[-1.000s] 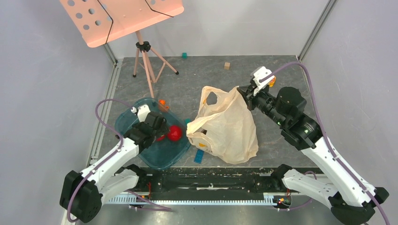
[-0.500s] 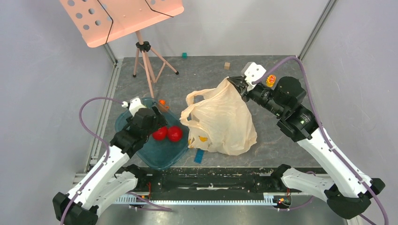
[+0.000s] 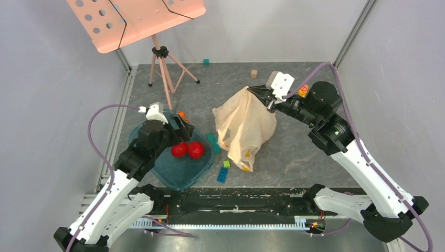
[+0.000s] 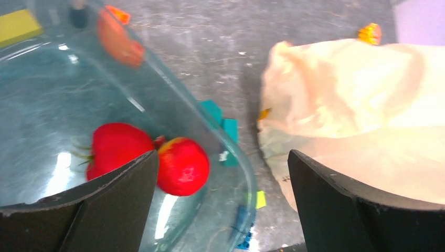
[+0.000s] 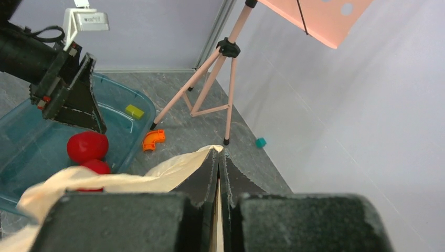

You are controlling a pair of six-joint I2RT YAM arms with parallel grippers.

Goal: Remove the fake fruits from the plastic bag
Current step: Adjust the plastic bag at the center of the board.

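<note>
Two red fake fruits [image 3: 179,149] [image 3: 196,149] lie side by side in the teal tray [image 3: 173,177]; they also show in the left wrist view [image 4: 115,149] [image 4: 182,165]. My left gripper [image 3: 181,126] hovers open and empty above the tray's right part [image 4: 221,157]. My right gripper [image 3: 258,90] is shut on the top of the peach plastic bag [image 3: 246,123] and holds it lifted, the lower end hanging to the floor. In the right wrist view the fingers [image 5: 219,152] pinch a fold of the bag [image 5: 131,176]. No grapes are in view.
A music stand [image 3: 162,68] stands at the back left. A green block [image 3: 226,164], a blue block [image 3: 222,175] and a teal block [image 3: 211,137] lie between tray and bag. An orange curved piece [image 3: 181,114] lies behind the tray. Two small blocks [image 3: 207,62] [image 3: 254,73] lie at the back.
My right gripper has lifted the bag and pulled it up and left, so it hangs bunched; a green block now shows below it. My left gripper has drawn back from the apples, both left in the tray.
</note>
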